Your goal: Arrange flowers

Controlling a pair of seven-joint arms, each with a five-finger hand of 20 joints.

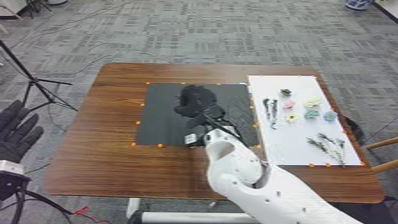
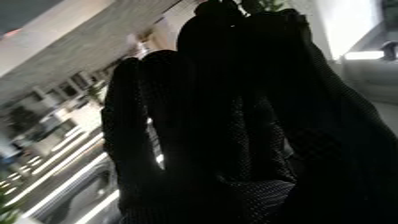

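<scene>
over the dark mat, the right hand is partly closed, with a hold i cannot tell; the left hand is straight-fingered. sweeping low could crush flowers.

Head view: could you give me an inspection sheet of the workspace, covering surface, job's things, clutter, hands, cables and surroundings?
Surface: brown wooden table bearing a black mat and, right of it, a white sheet.
Job's things: small flower heads in several colours and green sprigs nearer the robot, on the white sheet.
Clutter: small orange markers along the mat and sheet edges.
Hands: right hand over the mat; left hand open, left of the table.
Cables: dark cable near the left arm.
Surroundings: grey patterned floor; black tripod stand left of the table.
</scene>
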